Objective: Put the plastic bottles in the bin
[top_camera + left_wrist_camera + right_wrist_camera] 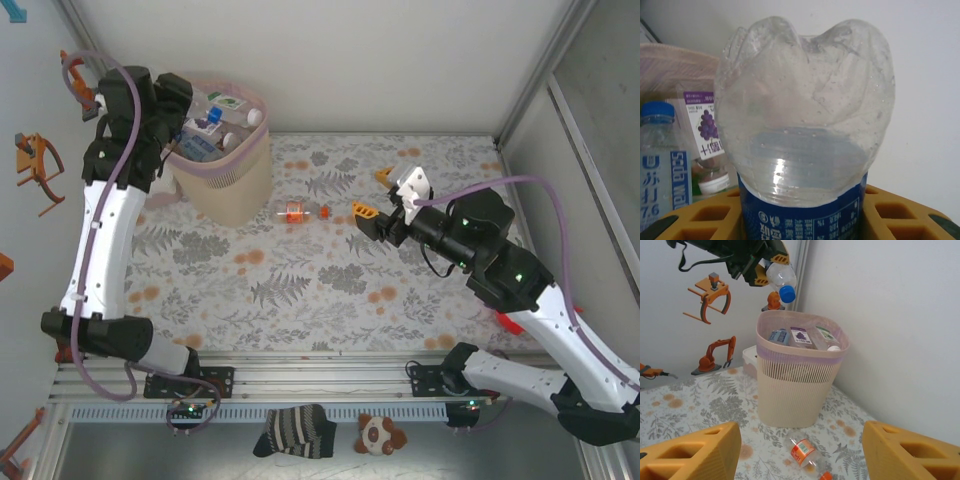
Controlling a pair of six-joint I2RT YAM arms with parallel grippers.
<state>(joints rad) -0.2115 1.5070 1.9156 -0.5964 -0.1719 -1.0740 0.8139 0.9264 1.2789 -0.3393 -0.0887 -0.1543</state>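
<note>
So the left end effector [761, 267] is clamped on a clear bottle with a dark blue label [805, 135], its yellow fingers [695, 220] pressing the label from both sides. The left wrist cam mostly gets the crumpled clear base. The right wrist cam gives the better angle: the bottle hangs over the bin [797, 375], blue cap tipped down toward the opening.

The right end effector [800, 437] has its fingers spread wide with nothing between them. It sits low over the counter [320, 290] and faces the bin. Between it and the bin, a loose bottle with an orange label [805, 452] lies on its side on the floral cloth, just in front of the bin's base. From the top cam it's clearly apart from both the bin and the fingers.

Inside the bin, the left wrist cam picks out a blue-capped soda water bottle [660, 160] and a label with grapes on it [702, 127]. The pink liner folds over the rim.

The bin stands in the far left corner, close to the back wall, with a small white box [750, 356] tucked behind it against the left wall. The left arm arches up along that wall, so that side is tight. The middle and right of the counter are open floral cloth up to the metal frame posts. On the near ledge below the arm bases are a striped sock [295, 430] and a little plush toy [380, 433].
</note>
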